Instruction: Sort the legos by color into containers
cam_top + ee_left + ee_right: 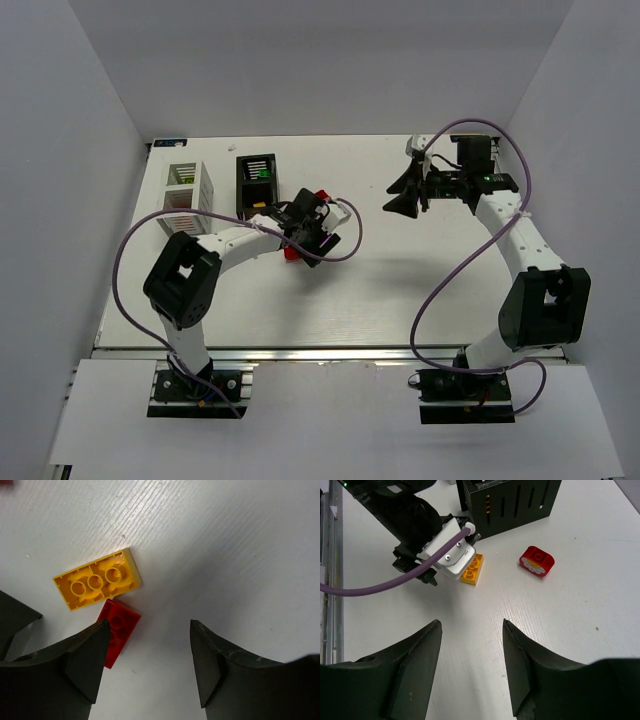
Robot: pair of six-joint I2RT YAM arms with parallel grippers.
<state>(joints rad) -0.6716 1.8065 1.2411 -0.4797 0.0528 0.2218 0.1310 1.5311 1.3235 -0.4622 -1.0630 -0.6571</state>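
The white bench (pixel 400 290) has a faintly ribbed surface (the fine lines show up close). Plain pale walls (pixel 70 150) close it in, and a metal rail (pixel 330 353) edges its near side.

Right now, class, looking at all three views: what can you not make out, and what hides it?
- Red brick: left wrist view, lower end under a left finger.
- Yellow brick: right wrist view, partly behind the left arm.
- Black bin: right wrist view, top cut off by the frame edge.
- White bin contents: top view, too small to count.
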